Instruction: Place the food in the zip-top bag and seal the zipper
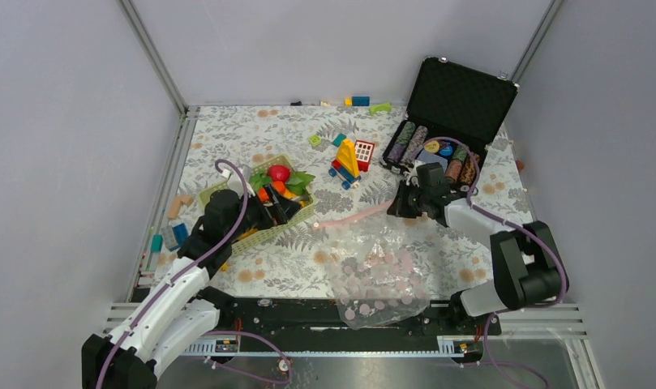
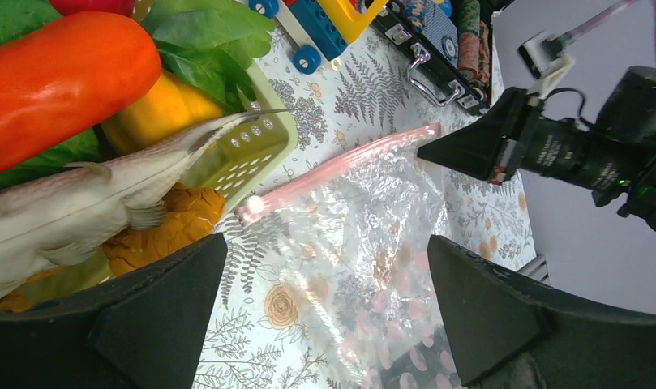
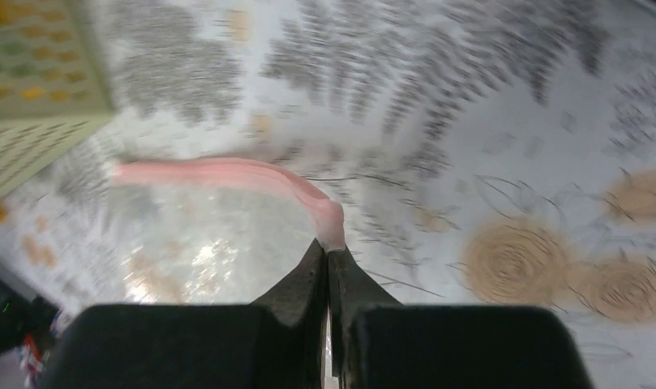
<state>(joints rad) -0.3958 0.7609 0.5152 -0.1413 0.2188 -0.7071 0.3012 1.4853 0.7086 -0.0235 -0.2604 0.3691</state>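
Pinching the end of the zipper (image 3: 227, 173) between closed tips, the right pincer (image 3: 328, 258) covers that corner; its view is blurred. The left pincer (image 2: 326, 247) gapes wide, the zip-top bag (image 2: 373, 219) showing between its fingers and the food (image 2: 61, 73) in a basket (image 2: 255, 150) to its left, cut off by the frame.

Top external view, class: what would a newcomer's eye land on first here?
The pink zipper of the clear zip-top bag at mid-table, its end pinched in the right gripper. Then the bright toy food heaped in the pale green basket on the left, by the open left gripper.
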